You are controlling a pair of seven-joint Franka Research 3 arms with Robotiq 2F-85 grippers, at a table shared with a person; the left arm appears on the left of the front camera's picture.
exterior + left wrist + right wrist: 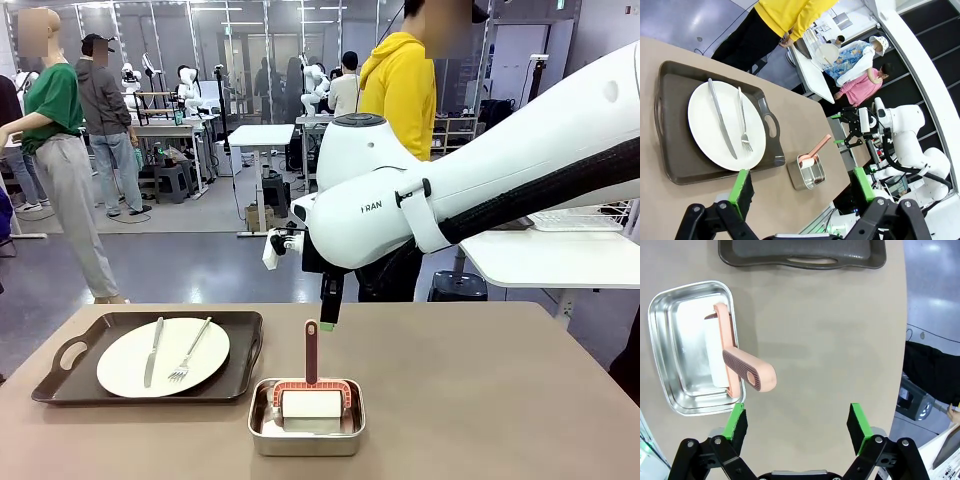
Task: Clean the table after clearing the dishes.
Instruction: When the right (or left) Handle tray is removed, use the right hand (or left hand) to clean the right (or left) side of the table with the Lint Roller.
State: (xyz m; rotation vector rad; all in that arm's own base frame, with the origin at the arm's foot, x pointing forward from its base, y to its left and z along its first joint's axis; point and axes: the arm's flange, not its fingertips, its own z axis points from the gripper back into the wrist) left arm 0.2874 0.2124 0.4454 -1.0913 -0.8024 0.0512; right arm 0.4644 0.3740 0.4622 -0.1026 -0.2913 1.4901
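Right gripper [797, 415] wide open, empty, hanging over bare table [840, 340]. Just beside one finger [737, 420]: lint roller [726, 356] in steel pan [665, 310], handle standing up, likely for an easy grab. Beyond it: tray [755, 261], plate [120, 378] with knife [153, 350] and fork [190, 350], not yet cleared. Matte brown top; busy lab, people behind.

Lettering: the one legible marking was the small dark fragment "FRAN" [373, 209], which stood on the white casing of my right arm [500, 150] near its wrist joint in the front view; signs farther back in the room were too small to read.
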